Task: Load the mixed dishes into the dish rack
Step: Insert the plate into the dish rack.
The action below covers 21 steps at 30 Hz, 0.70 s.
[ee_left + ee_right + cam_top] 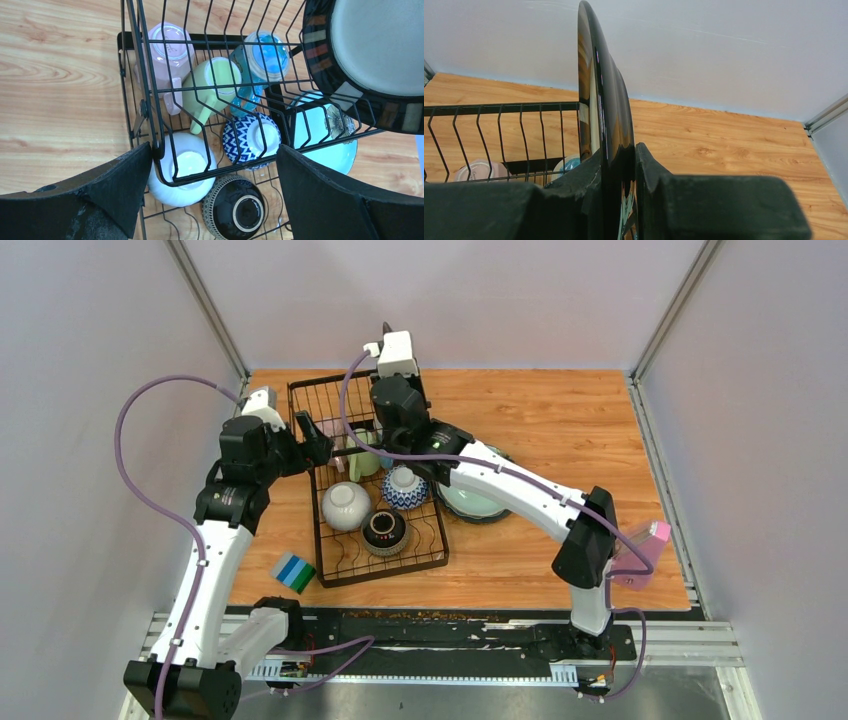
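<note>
The black wire dish rack (338, 567) holds a white bowl (346, 506), a blue patterned bowl (404, 487) and a dark bowl (384, 531), all upside down on its low tray. A pink mug (170, 47), a green mug (212, 85) and a blue mug (262, 55) stand upside down beneath its raised basket. My right gripper (616, 165) is shut on the black-rimmed cream plate (604, 100), held on edge above the basket's right side. My left gripper (215, 185) hangs open over the basket's near-left corner, holding nothing. A teal plate (475, 504) lies on the table, right of the rack.
A blue-green striped sponge (295, 572) lies left of the rack's near corner. A pink container (648, 540) sits at the table's right edge behind my right arm's elbow. Grey walls close in the back and both sides.
</note>
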{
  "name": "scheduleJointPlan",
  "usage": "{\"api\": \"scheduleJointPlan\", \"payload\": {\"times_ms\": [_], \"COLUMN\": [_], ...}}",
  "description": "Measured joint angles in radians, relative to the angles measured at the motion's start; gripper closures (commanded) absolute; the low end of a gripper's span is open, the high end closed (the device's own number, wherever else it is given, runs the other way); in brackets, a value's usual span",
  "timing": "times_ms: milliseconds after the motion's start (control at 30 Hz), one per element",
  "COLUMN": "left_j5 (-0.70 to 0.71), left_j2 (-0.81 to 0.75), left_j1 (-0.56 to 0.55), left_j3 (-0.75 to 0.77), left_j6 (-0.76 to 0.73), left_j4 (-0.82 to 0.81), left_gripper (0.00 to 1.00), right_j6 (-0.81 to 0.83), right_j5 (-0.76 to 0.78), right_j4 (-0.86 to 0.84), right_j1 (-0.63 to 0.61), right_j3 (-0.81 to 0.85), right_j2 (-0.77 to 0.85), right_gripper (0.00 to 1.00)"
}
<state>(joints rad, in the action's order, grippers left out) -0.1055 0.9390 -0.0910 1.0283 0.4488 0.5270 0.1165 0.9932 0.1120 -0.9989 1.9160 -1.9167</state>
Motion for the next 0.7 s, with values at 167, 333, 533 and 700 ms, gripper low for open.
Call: {"api": "scheduleJointPlan", "payload": {"times_ms": [167,333,533,700], "left_j5": [-0.003,-0.003,-0.014,-0.031], "left_j2": [0.000,0.000,0.001,0.003], "left_j1": [0.000,0.001,0.001,0.002], "left_j3": [-0.002,-0.003,-0.003,-0.007], "left_j6": [0.000,0.000,0.000,-0.001], "left_j4": [-0.001,-0.002,-0.005,-0.011], "left_gripper": [0.00,0.00,0.00,0.00], "right_j6": [-0.021,-0.040,-0.051,-0.061], "right_j5": [0.000,-0.005,-0.021,-0.043], "right_j4": [0.019,0.040,0.075,0.124], "right_j1": [0.002,0.005,0.008,0.014], "right_j3": [0.023,0.030,0.047,0.072], "right_j2": [-0.013,-0.013,-0.013,-0.014], "right_gripper": [1.00,0.99,0.98,0.97]}}
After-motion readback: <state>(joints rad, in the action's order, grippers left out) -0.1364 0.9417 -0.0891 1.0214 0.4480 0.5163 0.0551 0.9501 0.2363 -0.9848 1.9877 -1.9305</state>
